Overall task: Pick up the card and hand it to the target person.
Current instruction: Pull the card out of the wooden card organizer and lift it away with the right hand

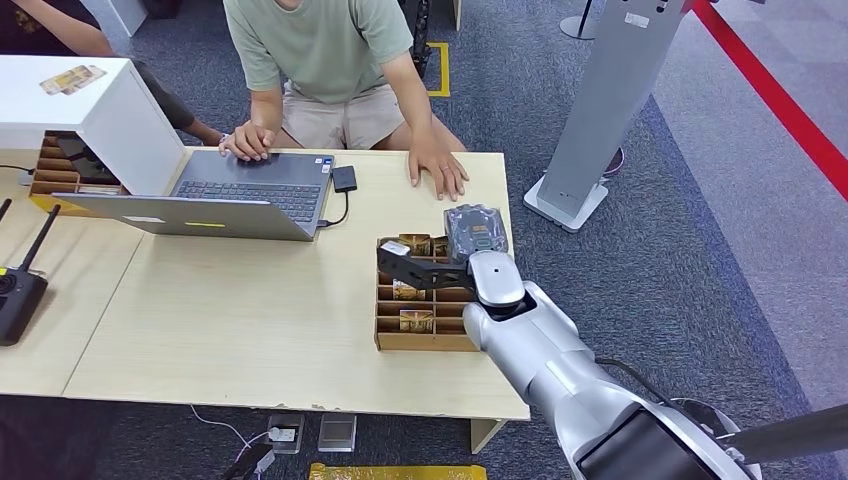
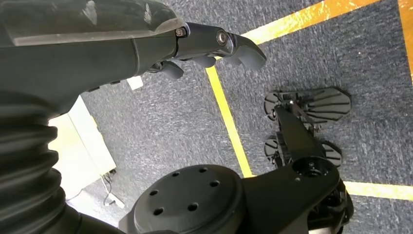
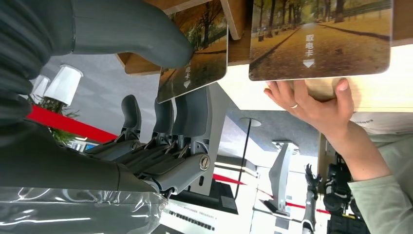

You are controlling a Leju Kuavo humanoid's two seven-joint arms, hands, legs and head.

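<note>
A wooden divider box (image 1: 385, 340) holding several autumn-street cards stands near the table's right edge. My right hand (image 1: 425, 268) reaches into its far rows. In the right wrist view this right hand (image 3: 160, 141) pinches one card (image 3: 195, 53) between the thick thumb and the dark fingers, with the card still at the box's wooden partition. A second card (image 3: 321, 39) stands in the neighbouring slot. The person in a green shirt (image 1: 325, 45) sits across the table, one hand (image 1: 440, 170) flat on the top just beyond the box. My left hand (image 2: 214, 44) hangs over the carpet, holding nothing.
An open laptop (image 1: 230, 195) with a small black adapter (image 1: 344, 178) lies left of the box. A white box (image 1: 90, 110) over another wooden organizer sits at the far left, with a black remote (image 1: 15, 290) nearby. A grey stand (image 1: 600, 110) rises from the carpet on the right.
</note>
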